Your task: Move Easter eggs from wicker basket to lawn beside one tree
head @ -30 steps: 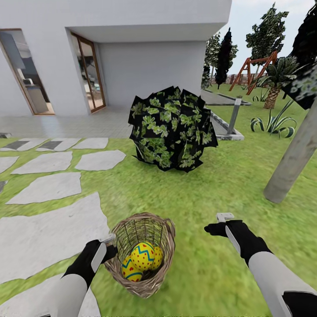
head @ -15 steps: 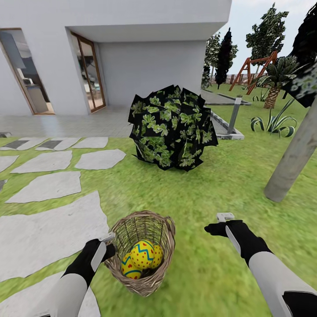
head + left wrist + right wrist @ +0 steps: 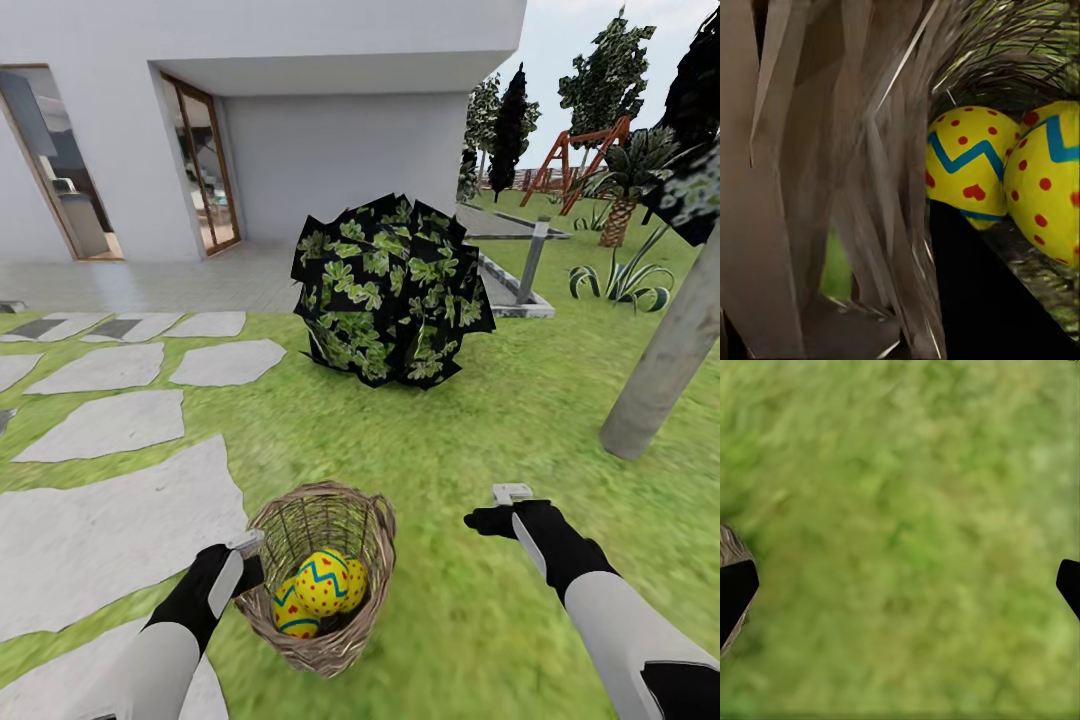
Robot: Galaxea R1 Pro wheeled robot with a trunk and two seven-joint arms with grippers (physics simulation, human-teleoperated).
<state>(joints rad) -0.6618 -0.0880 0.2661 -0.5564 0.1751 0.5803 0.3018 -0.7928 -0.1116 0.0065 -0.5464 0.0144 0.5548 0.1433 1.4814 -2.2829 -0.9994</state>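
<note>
The wicker basket (image 3: 372, 540) hangs from my left gripper over the lawn (image 3: 470, 430) just in front of me. Three yellow Easter eggs with blue zigzags and red dots lie in it: one on top (image 3: 322, 583), one lower left (image 3: 288, 614), one behind to the right (image 3: 354, 585). My left gripper (image 3: 246, 546) is at the basket's left rim and looks shut on the weave. In the left wrist view the wicker wall (image 3: 870, 187) is very close, with two eggs (image 3: 964, 165) (image 3: 1050, 180) behind it. My right gripper (image 3: 508, 496) hangs open over bare grass (image 3: 900, 547) to the basket's right. The tree trunk (image 3: 665, 370) rises at right.
A round black-and-green bush (image 3: 390, 290) stands straight ahead on the grass. Grey paving slabs (image 3: 110, 540) cover the left side. A white house (image 3: 330, 120) lies behind. A short palm (image 3: 620, 215) and a red swing frame (image 3: 580, 150) are far right.
The basket has rocked slightly and the eggs have shifted a little inside it. Both arms stay almost where they were.
</note>
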